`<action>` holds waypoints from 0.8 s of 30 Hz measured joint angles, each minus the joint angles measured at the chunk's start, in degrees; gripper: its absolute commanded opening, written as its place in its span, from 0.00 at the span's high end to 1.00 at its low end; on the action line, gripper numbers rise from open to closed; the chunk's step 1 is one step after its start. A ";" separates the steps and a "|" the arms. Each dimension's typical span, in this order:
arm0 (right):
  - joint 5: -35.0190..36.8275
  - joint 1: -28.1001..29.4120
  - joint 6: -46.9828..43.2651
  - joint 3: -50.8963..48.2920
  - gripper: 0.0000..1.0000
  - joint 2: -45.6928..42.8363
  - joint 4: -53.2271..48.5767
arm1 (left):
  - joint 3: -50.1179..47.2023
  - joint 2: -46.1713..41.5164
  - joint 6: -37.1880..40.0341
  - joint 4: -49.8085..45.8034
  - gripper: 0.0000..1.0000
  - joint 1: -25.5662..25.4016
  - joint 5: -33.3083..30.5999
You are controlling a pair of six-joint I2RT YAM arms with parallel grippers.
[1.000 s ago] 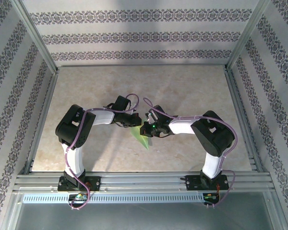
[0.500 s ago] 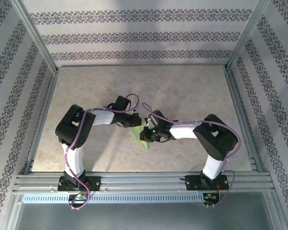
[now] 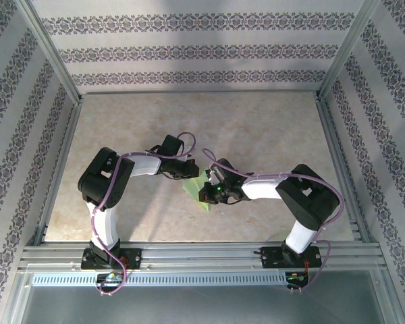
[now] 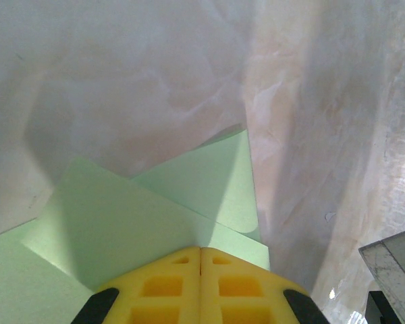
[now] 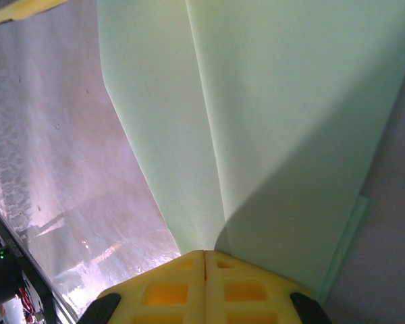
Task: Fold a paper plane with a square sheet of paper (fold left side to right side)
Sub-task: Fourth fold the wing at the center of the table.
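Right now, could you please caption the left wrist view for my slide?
Left gripper, yellow fingers shut, at a crease of the folded pale green paper on the marbled table.

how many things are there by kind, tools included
paper: 1
tools: 2 (left tool, right tool, both shut)
total: 3
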 measured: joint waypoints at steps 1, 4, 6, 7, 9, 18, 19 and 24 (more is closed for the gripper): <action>0.00 0.00 0.00 -0.20 1.00 -0.17 0.00 | 0.02 0.00 0.00 0.00 1.00 0.00 0.00; -0.02 0.00 0.02 -0.70 1.00 -0.70 -0.24 | 0.02 0.00 0.00 0.00 1.00 0.00 0.00; -0.02 0.00 0.02 -0.90 1.00 -0.90 -0.24 | 0.02 0.00 0.00 -0.02 1.00 0.00 0.02; -0.02 0.00 0.02 -1.01 1.00 -0.98 -0.26 | 0.02 0.00 0.00 0.00 1.00 0.00 0.00; -0.07 0.00 0.02 -1.07 1.00 -1.14 -0.55 | 0.02 0.00 0.00 -0.02 1.00 0.00 0.02; -0.55 0.39 0.20 -2.47 1.00 -2.51 -1.11 | 0.02 0.00 0.00 -0.02 1.00 0.00 0.00; -0.72 0.39 0.20 -2.73 1.00 -2.75 -1.25 | 0.02 0.00 0.00 -0.04 1.00 0.00 0.00; -1.53 0.39 0.22 -3.98 1.00 -3.82 -1.49 | 0.04 0.00 0.02 -0.07 1.00 0.00 0.00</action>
